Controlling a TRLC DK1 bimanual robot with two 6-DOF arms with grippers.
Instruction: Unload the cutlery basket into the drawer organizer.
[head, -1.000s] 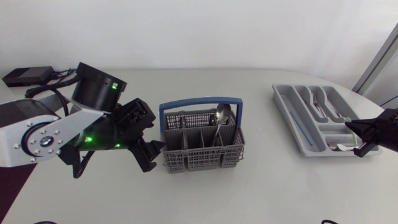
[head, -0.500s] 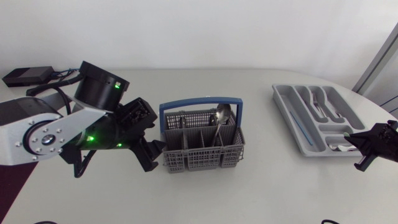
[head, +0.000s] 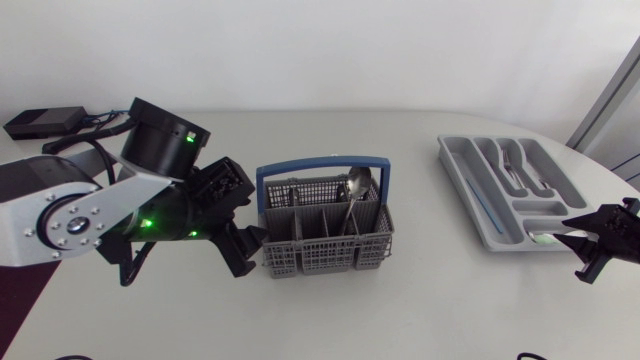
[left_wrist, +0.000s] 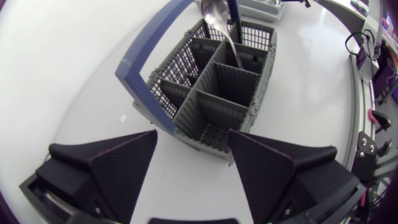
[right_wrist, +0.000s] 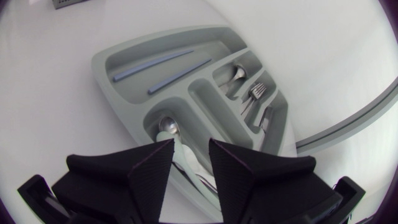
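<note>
The grey cutlery basket (head: 325, 240) with a blue handle stands mid-table; one metal spoon (head: 357, 185) sticks up in its back right cell. My left gripper (head: 245, 225) sits open just left of the basket, whose near corner (left_wrist: 199, 124) lies ahead of the spread fingers. The grey drawer organizer (head: 452, 165) lies at the right. My right gripper (head: 577, 246) is open at its near right corner. In the right wrist view its fingers (right_wrist: 152, 168) stand apart above a white-handled spoon (right_wrist: 169, 129) lying in the nearest compartment.
The organizer (right_wrist: 106, 59) also holds two blue sticks (right_wrist: 152, 60) in its long compartment and forks and spoons (right_wrist: 252, 93) in the far ones. A black box with cables (head: 45, 122) sits at the table's back left.
My right gripper has opened and come down toward the white-handled spoon in the organizer's nearest compartment. The left arm has barely moved.
</note>
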